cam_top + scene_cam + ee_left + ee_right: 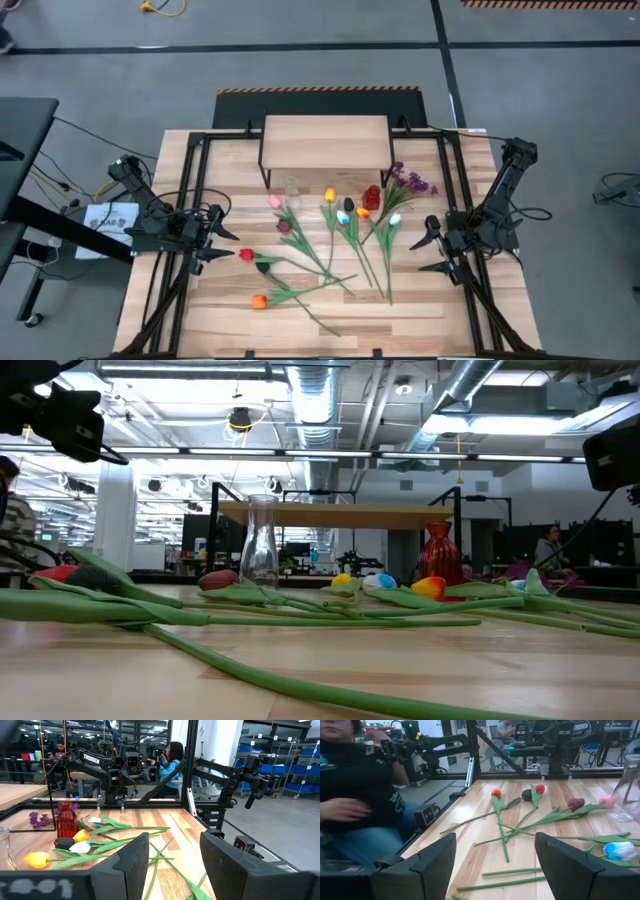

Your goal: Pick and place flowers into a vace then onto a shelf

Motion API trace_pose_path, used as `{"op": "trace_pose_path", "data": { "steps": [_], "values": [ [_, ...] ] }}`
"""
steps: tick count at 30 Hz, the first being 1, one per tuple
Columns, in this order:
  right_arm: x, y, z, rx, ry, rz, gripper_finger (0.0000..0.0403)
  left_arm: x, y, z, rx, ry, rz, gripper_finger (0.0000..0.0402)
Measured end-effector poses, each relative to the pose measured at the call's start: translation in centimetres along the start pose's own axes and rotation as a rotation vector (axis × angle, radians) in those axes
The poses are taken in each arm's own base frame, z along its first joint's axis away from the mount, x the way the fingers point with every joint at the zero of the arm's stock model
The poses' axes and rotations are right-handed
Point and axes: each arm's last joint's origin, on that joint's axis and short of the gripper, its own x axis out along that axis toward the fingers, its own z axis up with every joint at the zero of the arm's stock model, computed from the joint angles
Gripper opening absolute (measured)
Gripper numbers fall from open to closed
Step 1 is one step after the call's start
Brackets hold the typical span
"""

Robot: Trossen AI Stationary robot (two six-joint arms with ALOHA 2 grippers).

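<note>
Between my own two dark fingers, closest of all, is nothing but air: my left gripper [170,865] has its fingers spread with planks and green stems showing through the gap, and my right gripper [495,865] is spread the same way and empty. I judge both are parked so, ready to choose a stem.

Out from the left gripper, the flowers [335,240] lie loose on the table [450,310], fanned across its middle between my two arms, stems crossing one another, so nothing has gone into a vase yet. An orange tulip [259,300] and a red tulip [246,255] lie nearest my left side; the purple sprigs [408,183] lie at the far right, near the shelf. A clear glass vase [259,547] and a red vase [438,552] stand upright just in front of the shelf [325,140], which sits at the table's far edge with its top bare.

My left arm is folded low at the left edge, gripper pointing inward toward the red tulip; my right arm mirrors it at the right edge, well apart from the stems. A seated person shows beyond the left edge, off the table.
</note>
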Motion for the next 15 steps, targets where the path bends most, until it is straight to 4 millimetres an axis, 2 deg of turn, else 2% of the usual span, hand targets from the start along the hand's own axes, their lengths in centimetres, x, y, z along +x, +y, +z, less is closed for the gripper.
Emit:
{"op": "trace_pose_path", "data": {
  "steps": [15],
  "values": [
    [0.0, 0.0, 0.0, -0.025, 0.0, -0.001, 0.0265, 0.0, 0.0, 0.0, 0.017, 0.0, 0.0, 0.0169]
  ]
}}
